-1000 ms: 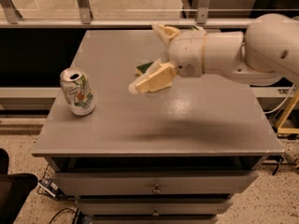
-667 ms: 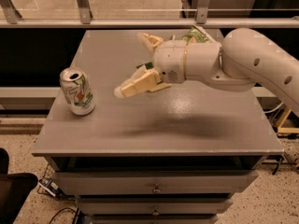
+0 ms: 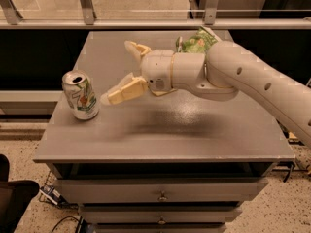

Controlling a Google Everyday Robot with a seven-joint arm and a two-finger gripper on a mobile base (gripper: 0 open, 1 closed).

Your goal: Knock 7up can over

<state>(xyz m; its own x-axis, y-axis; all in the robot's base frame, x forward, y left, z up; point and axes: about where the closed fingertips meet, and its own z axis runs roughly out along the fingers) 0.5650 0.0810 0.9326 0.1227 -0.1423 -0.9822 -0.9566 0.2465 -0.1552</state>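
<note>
The can (image 3: 80, 95) is stood upright near the left edge of the table (image 3: 160, 140), where a sideways push is judged enough to topple it. Just to its right, the gripper (image 3: 116, 72) is held above the table with its fingers spread wide apart. The lower finger (image 3: 124, 90) is pointed at the can's side, close to it but apart. The arm (image 3: 252, 81) is extended from the right, nearly level, in front of a bag (image 3: 197, 41).
</note>
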